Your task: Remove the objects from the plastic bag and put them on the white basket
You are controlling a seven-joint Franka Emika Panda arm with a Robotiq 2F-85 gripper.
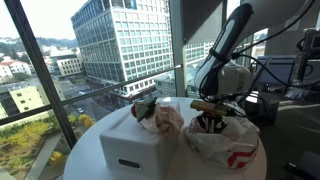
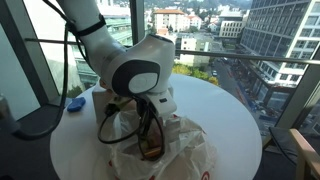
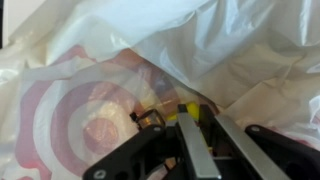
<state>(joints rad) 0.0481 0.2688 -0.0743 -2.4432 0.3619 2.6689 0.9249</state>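
In the wrist view the gripper (image 3: pixel 196 116) was down inside the mouth of the plastic bag (image 3: pixel 235 45). Its two metal fingers were drawn close together at the tips. I could not tell whether they pinched anything. A small yellow thing (image 3: pixel 190 104) showed right at the fingertips, too blurred to name. Thin white film with a red target print (image 3: pixel 55 110) lay folded all around it.

The bag looked light, limp and slippery. By my judgement it would lift or drag with the contents if the fingers caught the film along with an object. The better hold would be on a firm edge of whatever lay inside, clear of the folds, followed by a slow, straight lift. The contents seemed small and light, though too little showed to say more.

In both exterior views the bag sat crumpled on the round white table (image 1: pixel 88 160), with the arm reaching down into it. The white basket (image 1: pixel 128 150) stood just beside the bag, and a pale pinkish heap with some green (image 1: pixel 155 113) rested on top of it. A small blue object (image 2: pixel 75 101) lay well apart near the table's edge. Beyond the glass rose a tall office building (image 1: pixel 120 40).
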